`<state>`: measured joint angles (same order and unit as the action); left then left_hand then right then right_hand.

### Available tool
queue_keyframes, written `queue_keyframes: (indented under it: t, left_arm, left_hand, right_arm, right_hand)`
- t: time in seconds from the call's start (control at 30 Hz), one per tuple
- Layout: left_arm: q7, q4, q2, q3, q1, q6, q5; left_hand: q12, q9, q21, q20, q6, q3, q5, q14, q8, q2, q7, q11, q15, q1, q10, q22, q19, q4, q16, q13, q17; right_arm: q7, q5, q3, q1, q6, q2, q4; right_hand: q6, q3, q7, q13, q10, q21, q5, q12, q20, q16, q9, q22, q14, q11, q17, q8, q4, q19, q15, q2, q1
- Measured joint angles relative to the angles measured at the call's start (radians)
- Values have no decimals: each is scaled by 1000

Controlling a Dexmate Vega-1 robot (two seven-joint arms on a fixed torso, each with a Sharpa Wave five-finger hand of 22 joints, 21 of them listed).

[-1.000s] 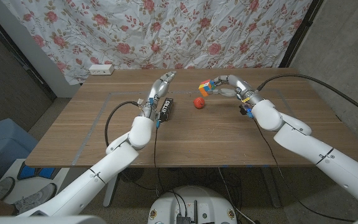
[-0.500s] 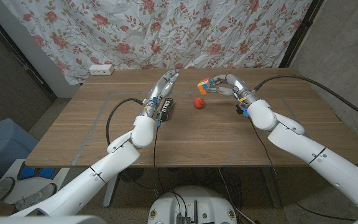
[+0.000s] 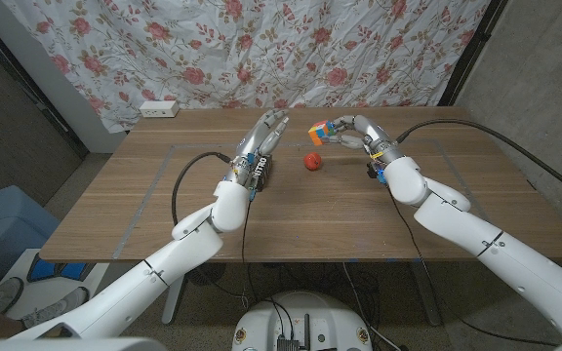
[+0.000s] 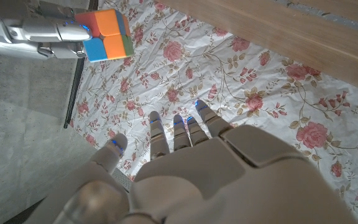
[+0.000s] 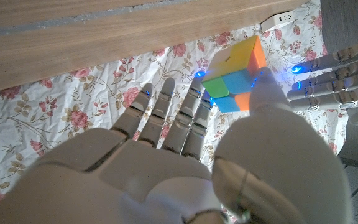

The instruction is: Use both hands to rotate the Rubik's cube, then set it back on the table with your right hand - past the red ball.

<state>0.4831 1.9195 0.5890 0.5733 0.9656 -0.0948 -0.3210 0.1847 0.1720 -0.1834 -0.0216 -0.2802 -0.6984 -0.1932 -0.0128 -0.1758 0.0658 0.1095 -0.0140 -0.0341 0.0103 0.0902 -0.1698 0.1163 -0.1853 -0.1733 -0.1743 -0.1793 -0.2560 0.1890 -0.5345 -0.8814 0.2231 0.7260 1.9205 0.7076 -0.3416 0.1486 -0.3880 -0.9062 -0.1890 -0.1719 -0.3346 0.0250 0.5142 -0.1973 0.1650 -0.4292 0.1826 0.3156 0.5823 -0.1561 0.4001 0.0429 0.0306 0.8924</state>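
My right hand (image 3: 347,131) holds the Rubik's cube (image 3: 317,133) in its fingertips, lifted above the far middle of the table. Orange, blue, green and yellow faces of the Rubik's cube (image 5: 238,73) show against my right hand (image 5: 185,162). The red ball (image 3: 312,161) lies on the wood just below the cube and nearer to me. My left hand (image 3: 261,139) is raised left of the cube, fingers apart and empty, a short gap away. The cube (image 4: 105,35) appears beyond my left hand (image 4: 185,168).
A black box (image 3: 260,171) lies on the table (image 3: 359,214) under my left wrist. A white power strip (image 3: 158,108) sits at the far left edge. A floral curtain (image 3: 261,49) hangs behind the table. Cables run from both wrists.
My left hand has moved right toward the cube. My right hand with the cube has shifted slightly left. The ball has stayed put.
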Motion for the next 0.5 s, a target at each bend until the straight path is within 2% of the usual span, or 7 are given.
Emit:
queue_keyframes:
  t: [0.23,0.5]
  left_arm:
    - [-12,0,-1,17,-13,-14,-30]
    - [-27,-2,-7,36,-26,-33,-53]
  left_hand:
    - [-4,0,6,-4,11,13,0,-33,3,0,11,-8,1,0,-33,0,-40,1,0,0,0]
    - [-8,0,10,-11,29,38,-7,-105,3,0,21,-18,0,0,-96,-5,-119,-4,0,0,-4]
  right_arm:
    - [-15,-1,-5,3,-2,-9,-10]
    - [-27,-5,-10,10,-16,-18,-22]
  right_hand:
    - [0,1,0,0,-5,0,-2,0,0,4,0,0,0,-5,0,-4,-1,0,0,0,0]
    - [5,4,-5,0,-5,0,-2,-3,0,8,0,0,-4,-5,0,-7,-4,0,4,0,0]
